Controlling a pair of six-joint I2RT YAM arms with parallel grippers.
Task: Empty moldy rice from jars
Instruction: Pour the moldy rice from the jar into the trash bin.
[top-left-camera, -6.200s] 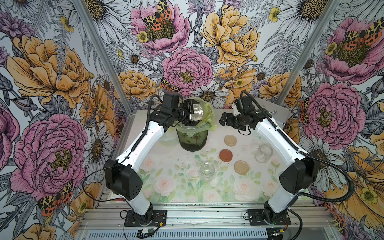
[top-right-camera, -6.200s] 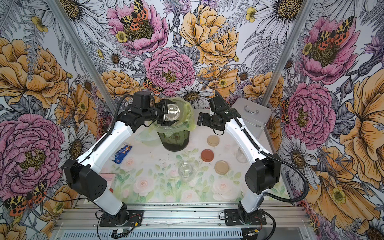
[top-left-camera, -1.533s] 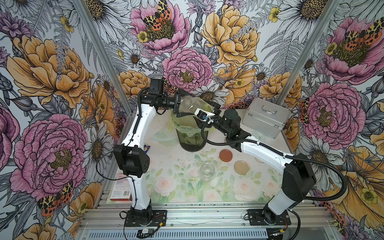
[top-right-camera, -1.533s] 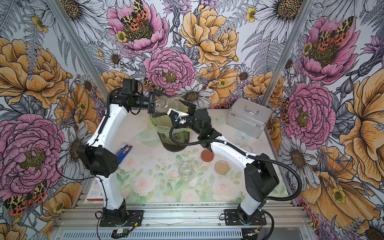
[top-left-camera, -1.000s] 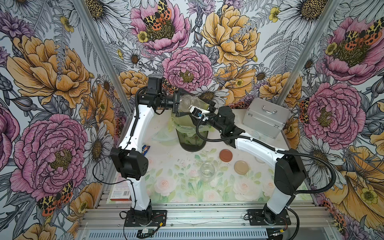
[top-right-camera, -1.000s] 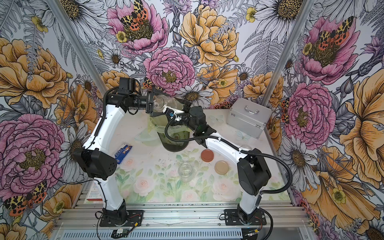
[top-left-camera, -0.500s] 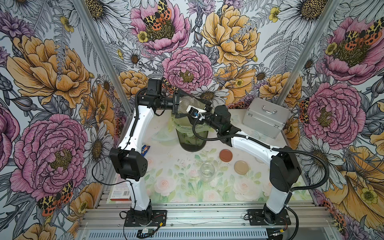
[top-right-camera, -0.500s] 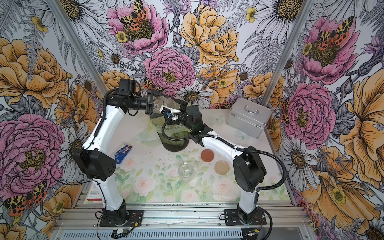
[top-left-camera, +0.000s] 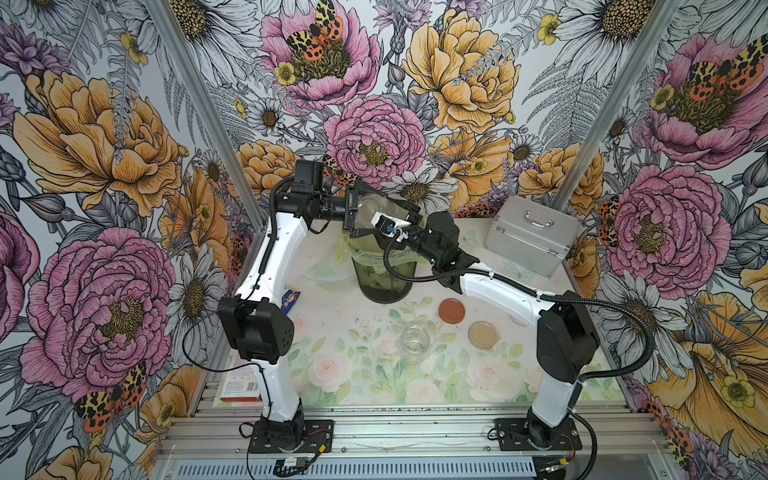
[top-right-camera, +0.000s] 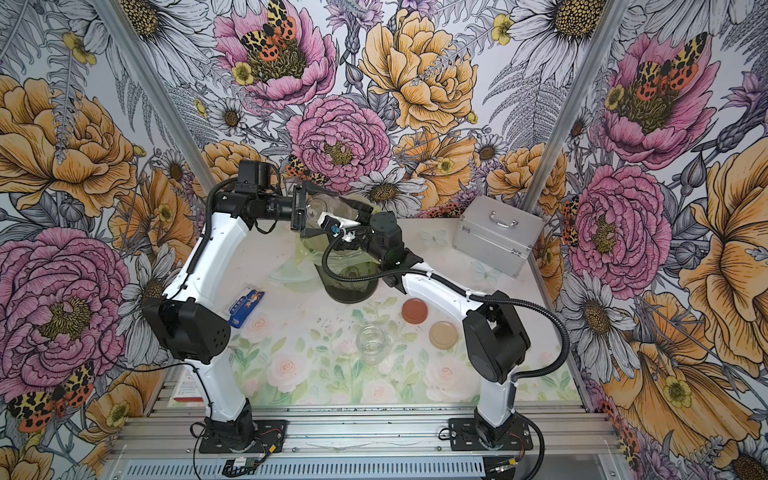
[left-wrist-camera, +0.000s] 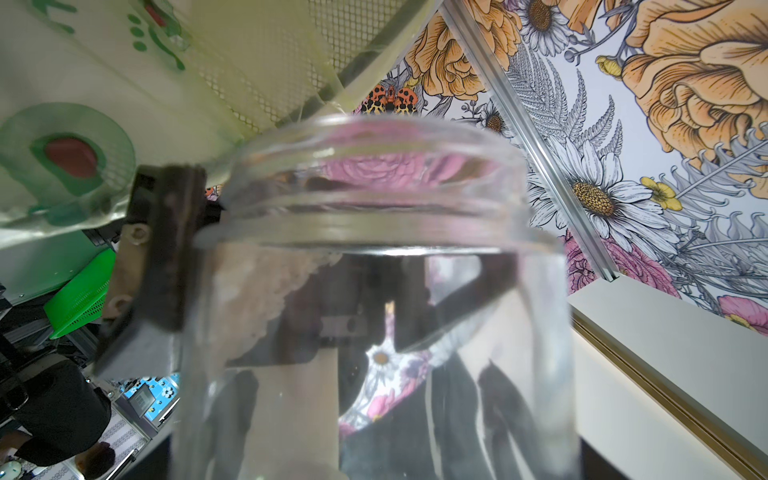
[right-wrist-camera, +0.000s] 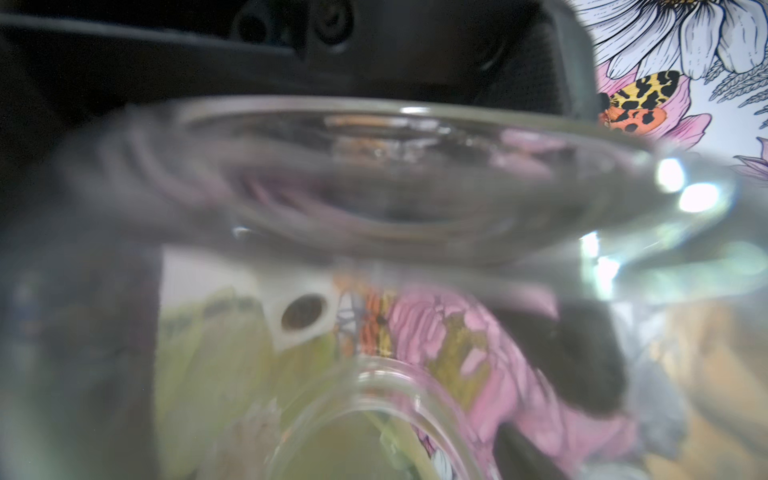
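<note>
– One small clear glass jar (top-left-camera: 370, 208): where was it?
– Above the dark round bin lined with a yellow-green bag (top-left-camera: 380, 286), far centre. It lay roughly level, long axis left to right, mouth rightward.
– Grippers?
– The left gripper (top-left-camera: 357, 210) pinched its base. The right gripper (top-left-camera: 394, 214) straddled the mouth end, spread wide; contact unclear.

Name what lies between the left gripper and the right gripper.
A clear glass jar, on its side, held by the left gripper, with the right gripper at its other end; both top views show it.

Table (top-left-camera: 353, 374): jar (top-left-camera: 414, 344), lids (top-left-camera: 452, 311), bin (top-left-camera: 384, 282), case (top-left-camera: 532, 235)
</note>
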